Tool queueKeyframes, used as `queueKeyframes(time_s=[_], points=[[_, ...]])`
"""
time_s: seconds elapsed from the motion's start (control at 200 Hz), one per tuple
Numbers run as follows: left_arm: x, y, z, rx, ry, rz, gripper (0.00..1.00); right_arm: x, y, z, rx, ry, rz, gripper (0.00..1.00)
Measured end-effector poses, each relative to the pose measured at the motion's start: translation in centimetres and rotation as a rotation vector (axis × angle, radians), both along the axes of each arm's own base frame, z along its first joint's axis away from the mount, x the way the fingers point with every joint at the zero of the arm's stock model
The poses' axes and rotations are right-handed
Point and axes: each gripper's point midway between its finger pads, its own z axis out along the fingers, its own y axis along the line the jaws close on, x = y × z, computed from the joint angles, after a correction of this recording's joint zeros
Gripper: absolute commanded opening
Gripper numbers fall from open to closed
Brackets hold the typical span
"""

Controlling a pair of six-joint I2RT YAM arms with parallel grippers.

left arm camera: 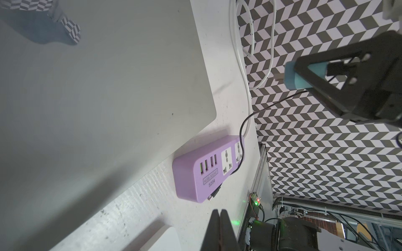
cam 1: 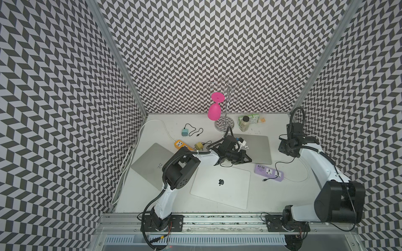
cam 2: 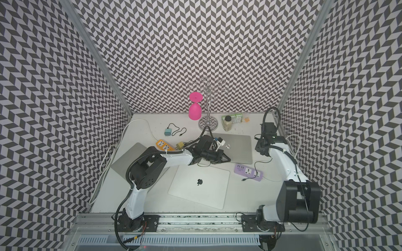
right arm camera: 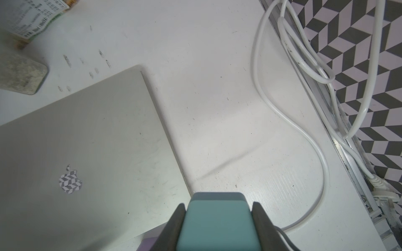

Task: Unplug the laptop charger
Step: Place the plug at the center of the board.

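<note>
The laptop charger [right arm camera: 217, 226] is a teal block with a thin black cable. My right gripper [right arm camera: 218, 206] is shut on it, one finger on each side. In the left wrist view the laptop charger [left arm camera: 292, 76] hangs in the air with its metal prongs bare, clear of the purple power strip [left arm camera: 208, 169]. The black cable [left arm camera: 241, 134] droops across the strip's sockets. In both top views the strip [cam 1: 269, 172] [cam 2: 248, 172] lies on the table, right of centre. My left gripper [cam 1: 249, 160] [left arm camera: 220, 217] is shut and holds nothing, low over the table left of the strip.
Three closed laptops lie on the table: one at the left [cam 1: 150, 163], one in front [cam 1: 224, 187], one at the back [cam 1: 258, 150]. An orange strip [cam 1: 180, 144], a second teal charger [cam 1: 185, 132], a glass rack [cam 1: 224, 126] with a pink glass [cam 1: 215, 108] and a bottle [cam 1: 244, 123] stand behind.
</note>
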Motion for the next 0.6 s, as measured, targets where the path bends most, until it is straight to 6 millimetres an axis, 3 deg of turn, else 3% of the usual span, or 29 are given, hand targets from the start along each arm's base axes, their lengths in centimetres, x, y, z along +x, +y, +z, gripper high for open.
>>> queueKeyframes(time_s=[0.165, 0.416, 0.601], points=[[-0.5, 0.7, 1.1, -0.021, -0.014, 0.000, 0.00, 1.2, -0.1, -2.5, 0.034, 0.105, 0.028, 0.31], [-0.8, 0.9, 1.0, -0.027, -0.011, -0.003, 0.00, 1.5, 1.2, -6.4, 0.121, 0.240, 0.075, 0.31], [-0.3, 1.2, 1.1, -0.028, -0.010, 0.007, 0.00, 1.5, 1.6, -7.3, 0.146, 0.279, 0.091, 0.32]])
